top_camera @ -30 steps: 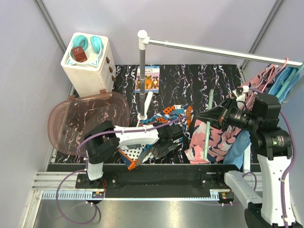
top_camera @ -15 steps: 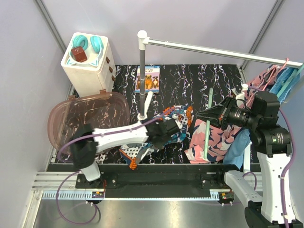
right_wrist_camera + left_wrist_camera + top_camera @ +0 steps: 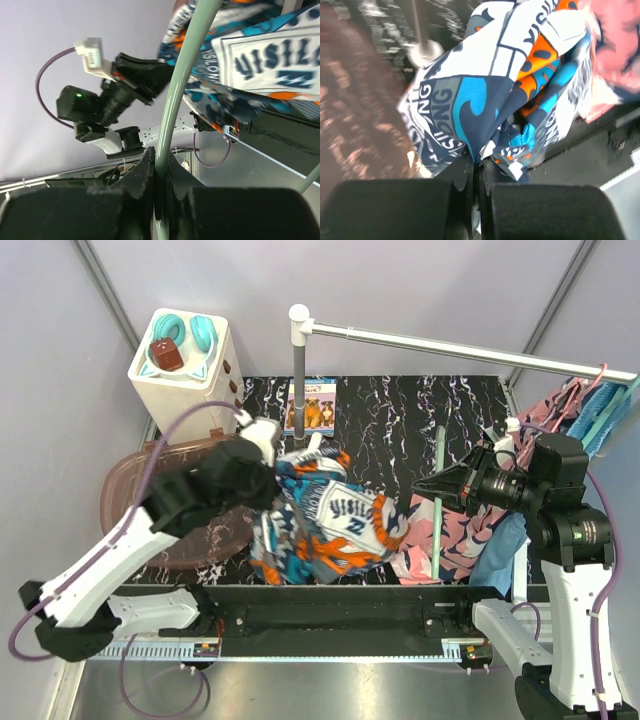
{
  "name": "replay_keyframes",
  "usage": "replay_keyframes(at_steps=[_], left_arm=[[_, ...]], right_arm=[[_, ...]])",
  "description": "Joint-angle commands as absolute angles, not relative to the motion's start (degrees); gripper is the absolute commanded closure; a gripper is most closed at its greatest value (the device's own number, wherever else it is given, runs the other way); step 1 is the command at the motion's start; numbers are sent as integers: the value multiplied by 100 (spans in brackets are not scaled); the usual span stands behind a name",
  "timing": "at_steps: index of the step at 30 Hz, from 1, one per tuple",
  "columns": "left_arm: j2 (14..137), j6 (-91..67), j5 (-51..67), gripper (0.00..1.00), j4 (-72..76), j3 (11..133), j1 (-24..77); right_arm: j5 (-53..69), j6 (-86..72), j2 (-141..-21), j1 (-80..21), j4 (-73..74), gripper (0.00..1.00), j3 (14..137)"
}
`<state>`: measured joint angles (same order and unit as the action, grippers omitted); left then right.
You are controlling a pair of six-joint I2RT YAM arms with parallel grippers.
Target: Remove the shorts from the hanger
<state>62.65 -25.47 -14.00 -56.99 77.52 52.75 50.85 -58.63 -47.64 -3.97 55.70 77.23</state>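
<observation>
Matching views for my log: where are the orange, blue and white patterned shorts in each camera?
Top external: patterned shorts, centre of the table.
Left wrist: shorts fill the middle, pinched in the left gripper.
Right wrist: shorts top right, behind the green hanger.
Shared landmark: the left gripper.

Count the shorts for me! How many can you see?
3. The orange, blue and white shorts hang from the left hand. The pink shorts lie on the table's right side, the light blue shorts beside them. The right arm may hide more.
</observation>
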Motion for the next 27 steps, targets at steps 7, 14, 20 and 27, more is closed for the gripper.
replay_keyframes(at_steps=[7, 14, 20, 27], left_arm=[[6345, -2005, -2292, 100, -6538, 10534, 4070], [6750, -1758, -3398, 100, -6609, 11909, 3323], [6417, -2143, -4796, 100, -6276, 11191, 3077], [5477, -3137, -5370, 100, -5837, 8619, 2401]], right_arm=[[5458, -5634, -4825, -396, 5414, 100, 8051], [5458, -5625, -4869, -396, 5432, 100, 8112], [5458, -5572, -5045, -387, 5440, 100, 8252], [5467, -5467, -5483, -395, 5423, 100, 8507]])
